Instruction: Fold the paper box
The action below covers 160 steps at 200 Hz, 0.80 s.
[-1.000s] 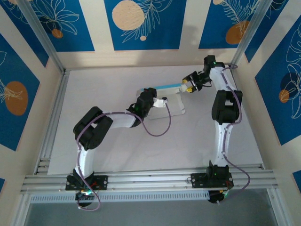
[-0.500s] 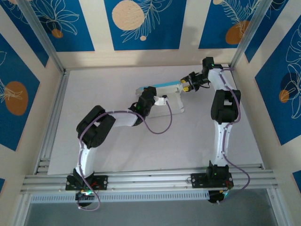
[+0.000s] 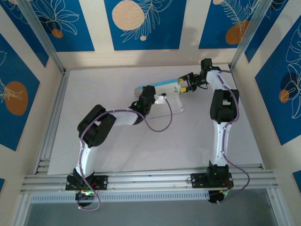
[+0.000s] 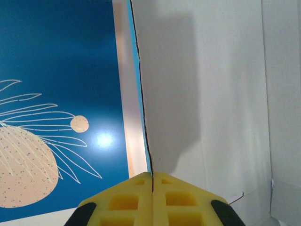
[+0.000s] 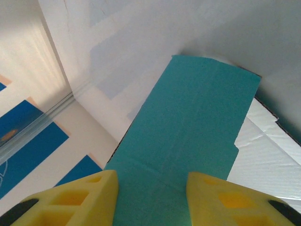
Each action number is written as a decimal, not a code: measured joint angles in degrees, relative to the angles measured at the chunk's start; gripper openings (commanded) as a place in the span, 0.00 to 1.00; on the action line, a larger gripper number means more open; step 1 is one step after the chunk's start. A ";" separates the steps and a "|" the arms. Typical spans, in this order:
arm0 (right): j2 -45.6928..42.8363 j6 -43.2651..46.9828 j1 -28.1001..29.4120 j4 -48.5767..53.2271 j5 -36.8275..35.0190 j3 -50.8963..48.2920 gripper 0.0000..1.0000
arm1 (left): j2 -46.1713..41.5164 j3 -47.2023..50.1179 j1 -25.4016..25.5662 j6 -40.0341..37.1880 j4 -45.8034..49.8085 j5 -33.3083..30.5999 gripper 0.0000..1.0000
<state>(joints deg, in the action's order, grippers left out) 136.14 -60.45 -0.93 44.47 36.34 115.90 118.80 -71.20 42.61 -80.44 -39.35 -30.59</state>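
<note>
Left tool (image 4: 153, 178) clamped on the paper box (image 3: 173, 102); right tool (image 5: 151, 179) apart.
The left tool pinches a thin edge of the box, with white card just beside it. The right tool straddles the box's light-blue flap at its other end. The box sits on the table (image 3: 188, 141), between both tools.

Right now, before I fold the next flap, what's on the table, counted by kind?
paper box: 1
robot arms: 2 (left arm, right arm)
Total: 3
</note>
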 measured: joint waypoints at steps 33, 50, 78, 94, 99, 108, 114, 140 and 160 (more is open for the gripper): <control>-0.28 -3.50 -0.33 -4.26 2.75 -3.45 0.56 | 0.17 0.00 -0.07 0.57 0.04 -0.20 0.00; -0.59 -5.44 -0.81 -7.17 4.74 -6.23 0.61 | 0.20 0.00 -0.11 0.59 0.15 -0.20 0.00; -0.61 -9.22 -1.29 -11.32 7.30 -9.57 0.66 | 0.20 -0.02 -0.11 0.59 0.42 -0.17 0.00; -0.61 -11.69 -1.36 -13.49 8.11 -10.71 0.67 | 0.20 -0.02 -0.11 0.59 0.59 -0.13 0.00; -0.61 -12.28 -1.36 -13.92 8.28 -10.84 0.67 | 0.20 -0.02 -0.11 0.59 0.63 -0.13 0.00; -0.61 -13.31 -1.36 -14.53 8.39 -11.08 0.66 | 0.20 -0.02 -0.11 0.59 0.79 -0.11 0.00; -0.61 -13.86 -1.36 -15.06 8.52 -11.32 0.65 | 0.20 -0.02 -0.11 0.61 0.81 -0.09 0.00; -0.61 -14.78 -1.27 -15.28 7.93 -11.26 0.51 | 0.20 -0.11 -0.09 0.83 0.90 0.04 0.00; -0.68 -15.19 -1.25 -14.91 5.68 -11.02 0.34 | 0.20 -0.33 -0.09 1.03 1.11 0.04 0.00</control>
<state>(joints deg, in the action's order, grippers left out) 135.46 -75.64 -2.17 29.56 42.02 104.88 119.00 -71.53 42.52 -79.42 -38.24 -30.55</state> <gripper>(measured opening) 0.402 0.045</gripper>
